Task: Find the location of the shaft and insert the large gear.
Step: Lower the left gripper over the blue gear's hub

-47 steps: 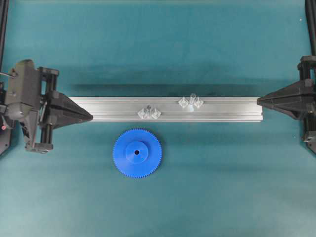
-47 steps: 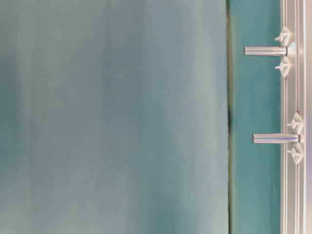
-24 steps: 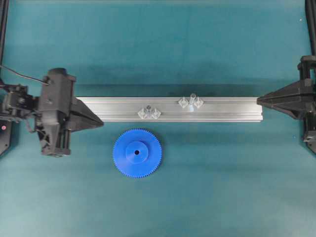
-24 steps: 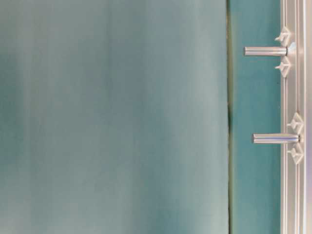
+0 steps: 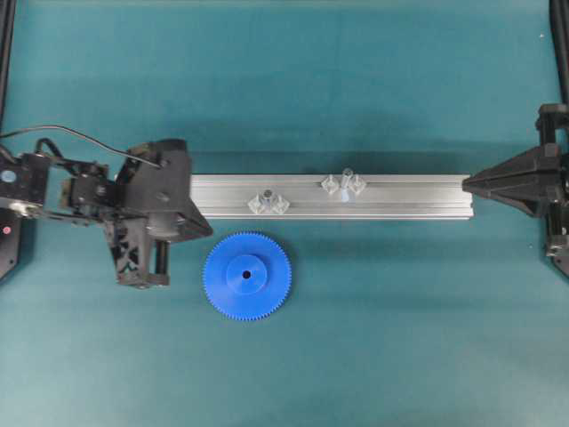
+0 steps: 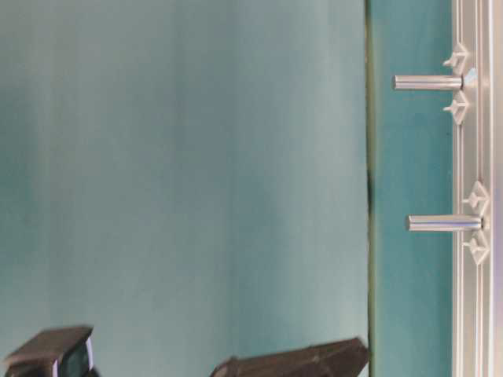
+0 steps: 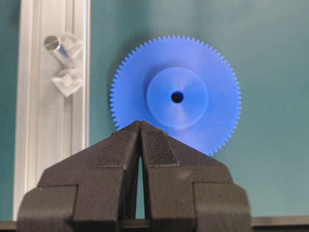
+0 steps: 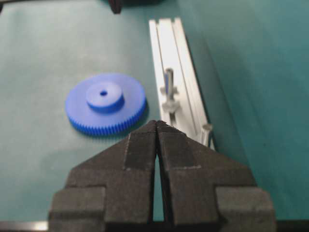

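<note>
Closer now, left claw (image 5: 206, 233) — pressed together — nears large gear (image 5: 247, 276) on teal tabletop (image 5: 400, 338).

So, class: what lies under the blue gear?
The large gear lies flat on the teal mat, beside the aluminium rail. Whatever lies directly beneath is covered.

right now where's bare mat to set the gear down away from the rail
Open mat lies in front of the rail, right of the gear, and across the whole strip behind the rail. Crowded: the left gripper hangs close to the gear's left edge.
</note>
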{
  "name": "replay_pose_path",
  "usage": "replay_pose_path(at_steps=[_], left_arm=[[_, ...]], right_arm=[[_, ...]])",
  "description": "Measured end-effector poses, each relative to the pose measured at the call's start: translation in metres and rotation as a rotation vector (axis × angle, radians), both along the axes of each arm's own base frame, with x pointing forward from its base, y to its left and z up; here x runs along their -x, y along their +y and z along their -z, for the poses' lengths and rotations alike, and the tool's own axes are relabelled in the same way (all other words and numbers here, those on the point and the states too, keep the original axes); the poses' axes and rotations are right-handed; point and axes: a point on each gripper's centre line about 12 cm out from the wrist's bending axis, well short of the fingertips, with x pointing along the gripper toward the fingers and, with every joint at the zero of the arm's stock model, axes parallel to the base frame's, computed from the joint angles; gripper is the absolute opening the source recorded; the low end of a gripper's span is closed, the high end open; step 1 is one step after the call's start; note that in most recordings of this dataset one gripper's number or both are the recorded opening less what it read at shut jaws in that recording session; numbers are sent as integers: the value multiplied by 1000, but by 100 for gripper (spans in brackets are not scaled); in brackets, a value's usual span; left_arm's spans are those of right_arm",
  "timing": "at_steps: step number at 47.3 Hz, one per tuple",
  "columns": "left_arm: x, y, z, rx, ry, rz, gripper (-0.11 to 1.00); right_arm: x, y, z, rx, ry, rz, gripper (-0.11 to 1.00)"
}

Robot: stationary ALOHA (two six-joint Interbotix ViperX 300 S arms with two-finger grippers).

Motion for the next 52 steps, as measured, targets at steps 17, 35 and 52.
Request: replay_pose_path(at_steps=[17, 35, 52], left_arm=[[-24, -4, 16, -8, 110, 8, 2], [-44, -18, 31, -17, 189, 42, 2], [-63, -23, 43, -25, 289, 46, 2]], right_arm=[[2, 0, 8, -5, 41, 0, 1], [5, 0, 15, -10, 99, 0, 1], [5, 0, 16, -9, 102, 0, 1]])
